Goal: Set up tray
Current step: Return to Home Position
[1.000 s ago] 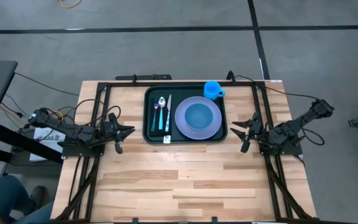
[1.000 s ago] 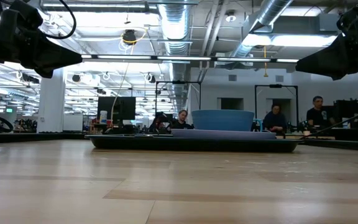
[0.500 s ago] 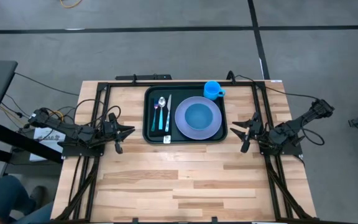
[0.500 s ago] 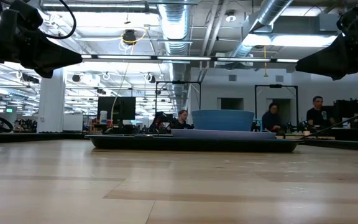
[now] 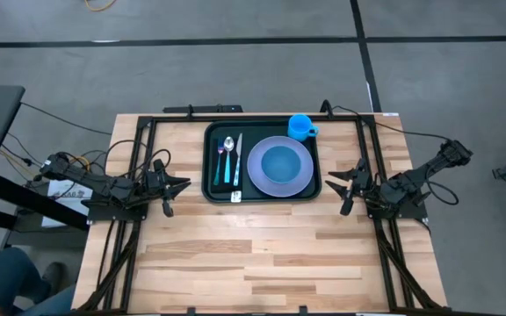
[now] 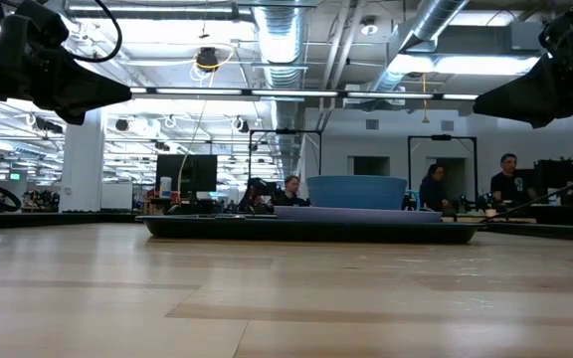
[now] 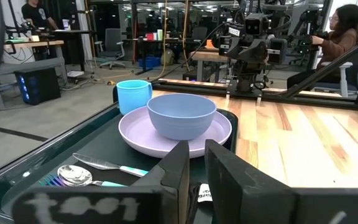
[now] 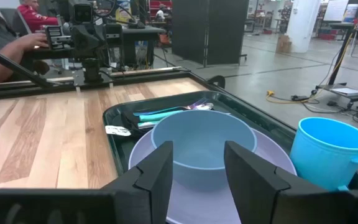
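Observation:
The dark green tray (image 5: 213,180) lies flat on the far middle of the table. On it sits a lavender plate (image 5: 257,175) with a blue bowl (image 5: 279,164) in it, and left of the plate lie a spoon, a fork and a knife (image 5: 228,158). A blue cup (image 5: 301,126) stands at the tray's far right corner. My left gripper (image 5: 179,185) hovers left of the tray, fingers a narrow slit apart (image 7: 196,180). My right gripper (image 5: 348,185) hovers right of it, open (image 8: 199,168). Both point at the tray and touch nothing.
A narrow flat black rectangle (image 5: 205,109) lies at the table's far edge. Black frame rails (image 5: 369,149) run along both sides, under the arms. Bare wood (image 5: 253,254) fills the near half of the table. A person (image 5: 7,281) is at the near left corner; others sit beyond the table (image 6: 506,179).

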`<state>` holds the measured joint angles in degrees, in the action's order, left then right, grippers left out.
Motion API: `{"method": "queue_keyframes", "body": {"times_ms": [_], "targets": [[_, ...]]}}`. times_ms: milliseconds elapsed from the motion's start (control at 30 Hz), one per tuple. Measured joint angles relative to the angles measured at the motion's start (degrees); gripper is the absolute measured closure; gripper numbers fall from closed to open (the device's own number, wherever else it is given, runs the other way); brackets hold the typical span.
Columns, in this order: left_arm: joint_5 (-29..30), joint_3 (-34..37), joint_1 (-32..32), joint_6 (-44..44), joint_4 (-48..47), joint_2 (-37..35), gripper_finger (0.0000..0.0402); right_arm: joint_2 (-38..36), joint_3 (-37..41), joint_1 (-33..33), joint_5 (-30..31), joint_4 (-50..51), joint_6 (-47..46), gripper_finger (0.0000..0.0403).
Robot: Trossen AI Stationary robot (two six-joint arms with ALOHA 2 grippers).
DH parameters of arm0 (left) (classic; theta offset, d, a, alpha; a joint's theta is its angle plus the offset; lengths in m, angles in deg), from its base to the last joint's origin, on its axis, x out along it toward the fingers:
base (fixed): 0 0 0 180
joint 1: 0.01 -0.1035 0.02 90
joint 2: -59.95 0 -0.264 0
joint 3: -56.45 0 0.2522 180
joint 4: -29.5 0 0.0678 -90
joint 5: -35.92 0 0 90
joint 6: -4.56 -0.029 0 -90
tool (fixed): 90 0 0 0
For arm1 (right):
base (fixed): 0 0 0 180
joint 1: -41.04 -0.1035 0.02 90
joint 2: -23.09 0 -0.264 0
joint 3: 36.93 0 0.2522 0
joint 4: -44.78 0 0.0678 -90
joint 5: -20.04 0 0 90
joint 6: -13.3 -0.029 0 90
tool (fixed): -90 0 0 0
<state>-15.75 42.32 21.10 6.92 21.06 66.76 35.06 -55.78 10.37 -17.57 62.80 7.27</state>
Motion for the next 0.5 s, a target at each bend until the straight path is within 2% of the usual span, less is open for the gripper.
{"method": "queue_keyframes", "body": {"times_ms": [500], "targets": [[0.0,0.0,0.0,0.34,0.0,0.0,0.036,0.0,0.0,0.0,0.0,-0.01,0.0,0.0266]]}}
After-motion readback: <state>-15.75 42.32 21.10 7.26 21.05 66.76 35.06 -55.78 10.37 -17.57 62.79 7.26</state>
